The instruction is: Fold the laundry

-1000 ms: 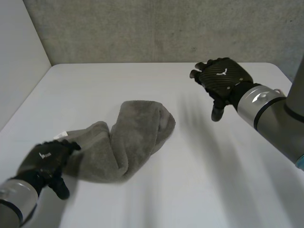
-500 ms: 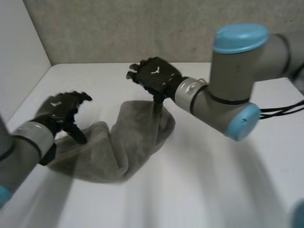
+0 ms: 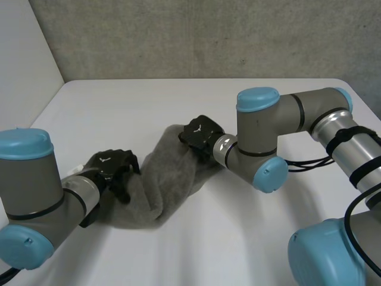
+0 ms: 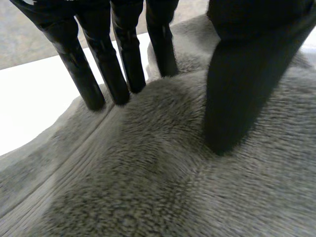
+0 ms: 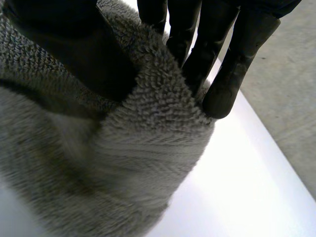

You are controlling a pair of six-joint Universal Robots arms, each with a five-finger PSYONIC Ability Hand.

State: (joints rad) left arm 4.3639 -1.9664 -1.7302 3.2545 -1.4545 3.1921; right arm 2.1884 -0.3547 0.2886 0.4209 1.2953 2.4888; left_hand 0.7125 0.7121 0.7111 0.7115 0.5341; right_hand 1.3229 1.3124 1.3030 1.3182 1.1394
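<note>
A grey towel lies bunched on the white tabletop. Its long axis runs from the near left to the far right. The left hand is on the near-left end, with straight fingers and thumb spread, tips pressing into the pile. The right hand is at the far-right end and pinches a fold between thumb and fingers.

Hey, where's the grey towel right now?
In the head view the grey fluffy towel lies left of centre on the white table, between the hands: the left hand presses its near end, the right hand pinches its far end.
</note>
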